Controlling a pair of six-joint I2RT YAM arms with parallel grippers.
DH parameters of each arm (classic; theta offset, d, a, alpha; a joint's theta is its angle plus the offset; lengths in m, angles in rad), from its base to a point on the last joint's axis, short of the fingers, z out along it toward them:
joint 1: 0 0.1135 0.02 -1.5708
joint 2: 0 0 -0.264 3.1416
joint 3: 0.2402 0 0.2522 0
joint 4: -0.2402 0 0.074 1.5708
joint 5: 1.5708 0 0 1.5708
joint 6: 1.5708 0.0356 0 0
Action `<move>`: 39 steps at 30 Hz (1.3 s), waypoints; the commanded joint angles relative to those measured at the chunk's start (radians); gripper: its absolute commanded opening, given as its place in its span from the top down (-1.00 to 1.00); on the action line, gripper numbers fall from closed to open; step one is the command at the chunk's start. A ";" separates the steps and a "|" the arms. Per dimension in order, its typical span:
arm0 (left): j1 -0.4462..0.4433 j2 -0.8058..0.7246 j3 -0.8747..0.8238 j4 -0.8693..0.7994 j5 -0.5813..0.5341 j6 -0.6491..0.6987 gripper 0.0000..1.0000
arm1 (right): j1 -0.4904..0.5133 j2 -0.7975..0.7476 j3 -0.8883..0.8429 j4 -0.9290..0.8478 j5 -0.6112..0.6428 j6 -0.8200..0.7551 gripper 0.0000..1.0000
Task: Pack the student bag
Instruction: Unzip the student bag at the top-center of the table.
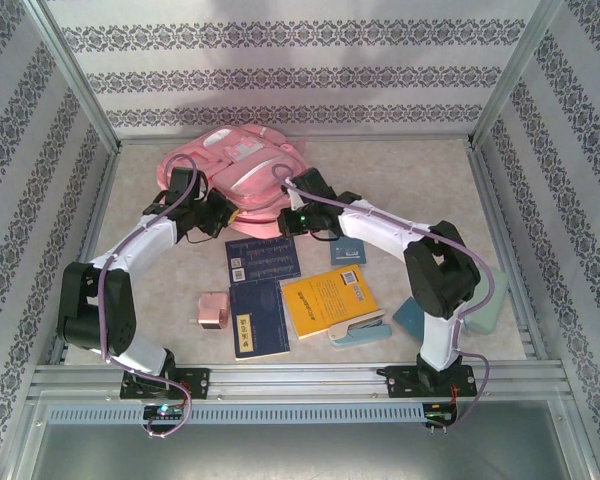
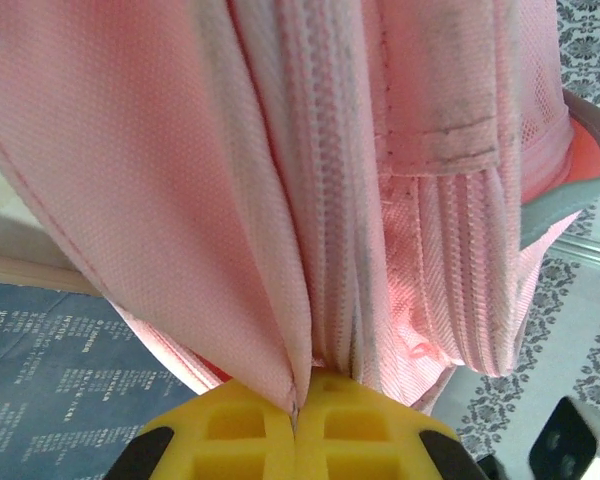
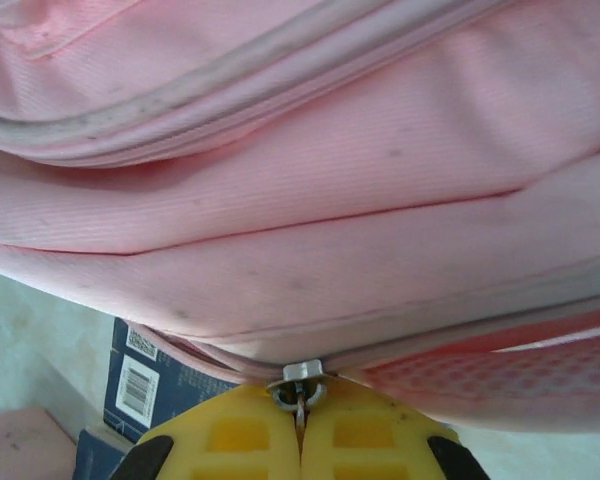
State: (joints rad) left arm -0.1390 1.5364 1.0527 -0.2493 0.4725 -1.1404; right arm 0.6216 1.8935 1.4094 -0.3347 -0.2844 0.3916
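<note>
The pink student bag [image 1: 242,165] lies at the back left of the table. My left gripper [image 1: 202,215] sits at the bag's near left edge, and my right gripper [image 1: 298,200] at its near right edge. In the left wrist view the yellow fingers [image 2: 230,420] are shut on a fold of the bag's pink fabric [image 2: 280,300] beside a zip line. In the right wrist view the yellow fingers [image 3: 240,430] are shut on a metal zip pull [image 3: 300,390] at the bag's [image 3: 300,200] lower seam.
In front of the bag lie two dark blue books [image 1: 263,258] [image 1: 258,318], a yellow book [image 1: 328,300], a small blue booklet [image 1: 348,251], a pink box [image 1: 214,310], a pale blue stapler [image 1: 358,329] and a teal item [image 1: 480,310] by the right arm.
</note>
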 commanded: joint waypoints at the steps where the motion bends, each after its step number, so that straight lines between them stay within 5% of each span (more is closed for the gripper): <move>1: 0.040 -0.030 0.064 -0.021 -0.050 0.097 1.00 | -0.051 0.001 0.061 -0.166 -0.011 -0.084 1.00; 15: 0.070 0.001 0.193 -0.130 0.052 0.251 1.00 | -0.229 0.175 0.290 -0.302 -0.001 -0.096 1.00; 28: -0.060 0.241 0.521 -0.269 0.074 0.390 0.76 | -0.198 -0.221 -0.209 0.035 0.070 0.127 1.00; 34: -0.064 0.277 0.560 -0.328 0.028 0.382 0.08 | -0.090 -0.285 -0.275 0.134 0.088 0.221 1.00; 39: -0.088 0.169 0.368 -0.257 0.037 0.251 -0.16 | -0.031 -0.207 -0.210 0.176 0.059 0.266 1.00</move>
State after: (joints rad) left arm -0.2047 1.7714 1.4979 -0.5838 0.5068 -0.8112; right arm 0.5446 1.6535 1.1500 -0.2264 -0.1654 0.6060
